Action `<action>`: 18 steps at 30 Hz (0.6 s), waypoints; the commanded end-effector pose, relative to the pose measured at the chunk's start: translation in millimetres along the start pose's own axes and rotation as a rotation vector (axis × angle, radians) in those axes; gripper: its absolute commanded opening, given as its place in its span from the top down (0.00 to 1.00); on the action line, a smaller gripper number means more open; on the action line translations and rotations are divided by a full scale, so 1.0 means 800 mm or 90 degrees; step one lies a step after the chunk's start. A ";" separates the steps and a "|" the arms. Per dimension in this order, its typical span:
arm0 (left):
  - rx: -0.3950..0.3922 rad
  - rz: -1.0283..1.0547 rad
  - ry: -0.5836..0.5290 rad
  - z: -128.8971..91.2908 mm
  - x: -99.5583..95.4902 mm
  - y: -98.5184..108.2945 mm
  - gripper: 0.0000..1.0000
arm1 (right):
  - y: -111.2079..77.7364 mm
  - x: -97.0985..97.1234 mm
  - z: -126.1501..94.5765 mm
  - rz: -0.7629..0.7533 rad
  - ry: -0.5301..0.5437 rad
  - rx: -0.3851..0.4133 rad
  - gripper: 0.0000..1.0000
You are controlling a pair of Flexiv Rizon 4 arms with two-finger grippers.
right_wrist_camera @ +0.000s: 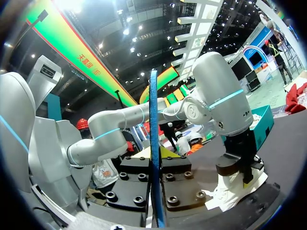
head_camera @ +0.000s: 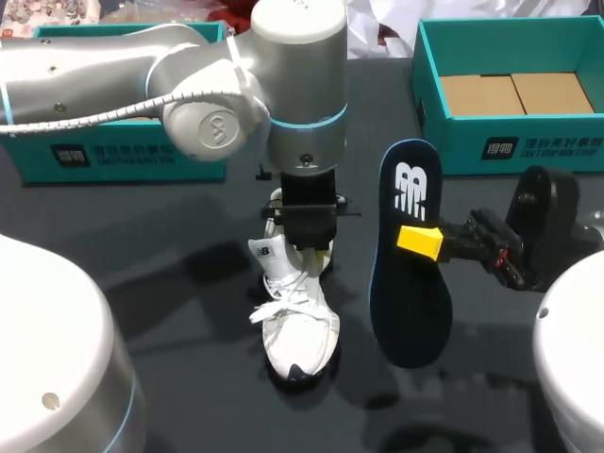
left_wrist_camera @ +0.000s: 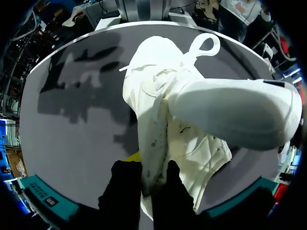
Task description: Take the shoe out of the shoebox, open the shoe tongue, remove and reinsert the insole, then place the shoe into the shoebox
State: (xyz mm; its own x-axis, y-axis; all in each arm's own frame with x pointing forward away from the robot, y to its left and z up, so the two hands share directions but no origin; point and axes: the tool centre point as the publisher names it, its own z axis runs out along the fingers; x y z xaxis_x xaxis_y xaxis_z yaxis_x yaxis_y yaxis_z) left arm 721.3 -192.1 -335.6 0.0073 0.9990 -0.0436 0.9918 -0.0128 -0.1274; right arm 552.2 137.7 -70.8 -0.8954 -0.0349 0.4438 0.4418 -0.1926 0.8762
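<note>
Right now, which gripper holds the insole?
The right gripper, clamping the dark blue insole in mid-air; the left gripper grips the white shoe instead.

Head view high behind, down on table (head_camera: 142,236); wrist views close, shoe (head_camera: 297,321) common to all.

White logo on the insole (head_camera: 406,302) — black print on the left shoebox (head_camera: 123,159) and right shoebox (head_camera: 566,151)

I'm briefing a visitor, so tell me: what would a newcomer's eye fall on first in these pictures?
The dark blue insole, held up in the air by the right pincer, beside the white sneaker. The left pincer, straight above, clamps the sneaker's heel end.
</note>
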 end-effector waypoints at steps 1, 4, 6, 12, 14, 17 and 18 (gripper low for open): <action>0.009 0.002 0.013 0.008 -0.014 0.008 1.00 | -0.001 0.005 0.000 0.000 -0.005 0.000 1.00; 0.013 0.002 0.018 0.014 -0.016 0.010 1.00 | -0.001 0.005 0.000 0.000 -0.005 0.000 1.00; 0.016 0.000 0.024 0.019 -0.018 0.011 1.00 | -0.001 0.005 0.000 0.000 -0.005 0.000 1.00; 0.026 -0.002 0.035 0.032 -0.019 0.016 1.00 | -0.001 0.005 0.000 0.000 -0.005 0.000 1.00; 0.028 -0.002 0.038 0.036 -0.019 0.017 1.00 | -0.001 0.005 0.000 0.000 -0.005 0.000 1.00; 0.031 0.003 0.041 0.040 -0.019 0.018 1.00 | -0.001 0.005 0.000 0.000 -0.005 0.000 1.00; 0.031 0.006 0.041 0.041 -0.020 0.017 1.00 | -0.001 0.005 0.000 0.000 -0.005 0.000 1.00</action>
State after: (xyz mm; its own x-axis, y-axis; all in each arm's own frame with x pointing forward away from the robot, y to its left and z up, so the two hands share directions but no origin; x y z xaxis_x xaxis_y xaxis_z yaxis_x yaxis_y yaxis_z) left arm 728.0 -206.3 -364.6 0.0227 0.9997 0.0134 0.9851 -0.0201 -0.1709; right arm 552.2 137.7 -70.8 -0.8954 -0.0350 0.4439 0.4419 -0.1925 0.8762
